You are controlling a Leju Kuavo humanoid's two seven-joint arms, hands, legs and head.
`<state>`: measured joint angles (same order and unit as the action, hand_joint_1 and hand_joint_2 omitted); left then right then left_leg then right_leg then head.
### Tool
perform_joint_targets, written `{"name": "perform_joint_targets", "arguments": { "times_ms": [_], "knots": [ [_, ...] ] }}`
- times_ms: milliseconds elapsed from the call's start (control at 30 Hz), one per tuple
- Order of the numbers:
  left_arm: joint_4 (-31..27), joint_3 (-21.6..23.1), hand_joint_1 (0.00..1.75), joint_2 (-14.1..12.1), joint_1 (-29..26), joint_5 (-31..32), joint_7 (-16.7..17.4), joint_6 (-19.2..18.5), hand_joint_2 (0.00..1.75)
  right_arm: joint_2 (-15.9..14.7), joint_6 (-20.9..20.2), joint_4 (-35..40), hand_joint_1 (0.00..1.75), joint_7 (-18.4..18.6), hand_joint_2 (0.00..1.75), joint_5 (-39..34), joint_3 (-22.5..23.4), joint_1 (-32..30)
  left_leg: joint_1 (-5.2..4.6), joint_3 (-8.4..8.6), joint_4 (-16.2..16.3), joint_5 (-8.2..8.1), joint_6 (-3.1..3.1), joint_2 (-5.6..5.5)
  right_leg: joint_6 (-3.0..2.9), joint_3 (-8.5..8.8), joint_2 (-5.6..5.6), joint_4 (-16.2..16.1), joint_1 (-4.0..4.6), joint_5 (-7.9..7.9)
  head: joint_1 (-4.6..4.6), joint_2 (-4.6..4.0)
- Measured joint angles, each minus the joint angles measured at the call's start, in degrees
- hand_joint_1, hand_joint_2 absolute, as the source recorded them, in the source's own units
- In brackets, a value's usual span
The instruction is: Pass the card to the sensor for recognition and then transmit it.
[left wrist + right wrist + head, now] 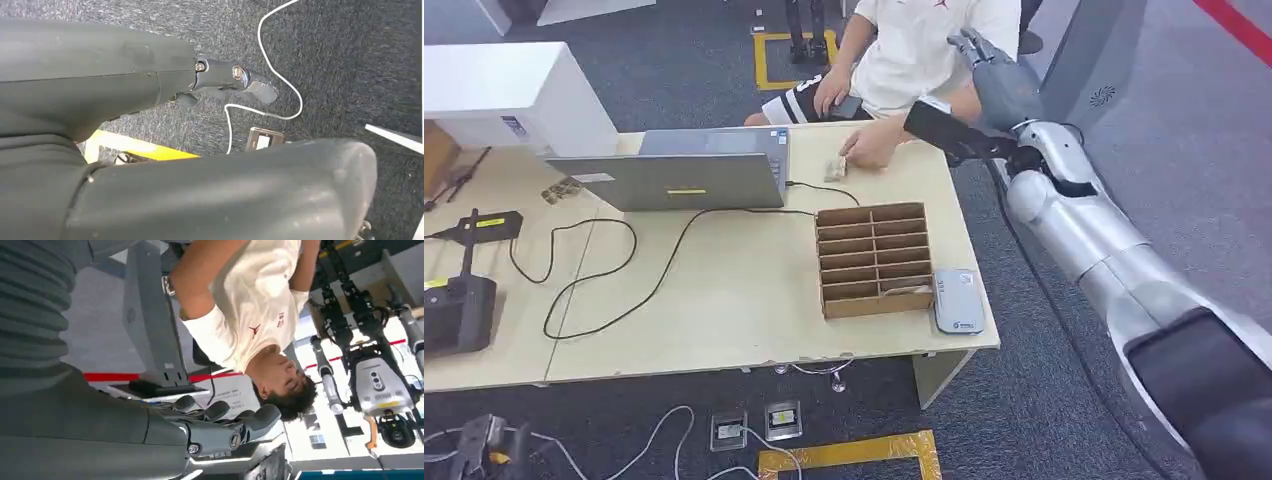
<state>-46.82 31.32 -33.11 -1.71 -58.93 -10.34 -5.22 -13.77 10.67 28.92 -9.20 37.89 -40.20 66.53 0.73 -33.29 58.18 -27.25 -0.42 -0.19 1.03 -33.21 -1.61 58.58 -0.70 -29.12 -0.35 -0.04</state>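
Note:
My right hand [992,72] is raised beyond the table's far right corner, in front of a seated person [924,45] in a white shirt. Its fingers are apart and hold nothing; the right wrist view shows the same empty right hand [220,427] with the person behind it. The person's hand [871,148] rests on the table beside a small card [834,169]. A grey card sensor [956,300] lies at the table's near right corner, next to a brown slotted box [874,258]. My left hand [235,85] hangs over the floor, empty, fingers apart.
A laptop [686,172] stands at the back of the table [724,320], with a black cable [624,270] looping across the middle. A white case [509,95] and black devices [459,310] sit at the left. Cables and sockets [754,425] lie on the floor.

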Motion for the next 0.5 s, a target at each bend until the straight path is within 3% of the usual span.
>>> {"name": "perform_joint_targets", "arguments": {
  "times_ms": [67,233,500],
  "knots": [
    [0.1,0.4,0.00,-0.1,0.1,-0.4,-0.4,0.0,0.00,0.0,-1.8,1.3,0.00,-0.4,1.75,-4.6,0.9,0.0,0.00,0.03,0.0,0.00,0.00,0.02,0.00,0.00,0.02,0.0,0.00,0.00,-0.02,0.00],
    [0.7,1.5,0.00,-0.2,0.4,-0.4,-2.2,0.0,0.00,-2.1,-6.4,11.1,0.00,2.6,1.75,-11.7,3.2,-2.6,0.00,0.06,0.0,0.00,0.00,0.02,0.00,0.03,0.01,0.0,0.00,0.00,-0.02,0.00],
    [2.6,3.5,0.00,0.0,1.8,2.4,-5.5,0.0,0.00,-5.6,-15.2,33.4,0.00,8.6,1.75,-14.5,7.3,-14.1,0.01,0.10,0.0,-0.03,-0.01,0.04,0.00,0.09,0.03,0.0,0.01,0.00,-0.02,0.00]
  ]
}}
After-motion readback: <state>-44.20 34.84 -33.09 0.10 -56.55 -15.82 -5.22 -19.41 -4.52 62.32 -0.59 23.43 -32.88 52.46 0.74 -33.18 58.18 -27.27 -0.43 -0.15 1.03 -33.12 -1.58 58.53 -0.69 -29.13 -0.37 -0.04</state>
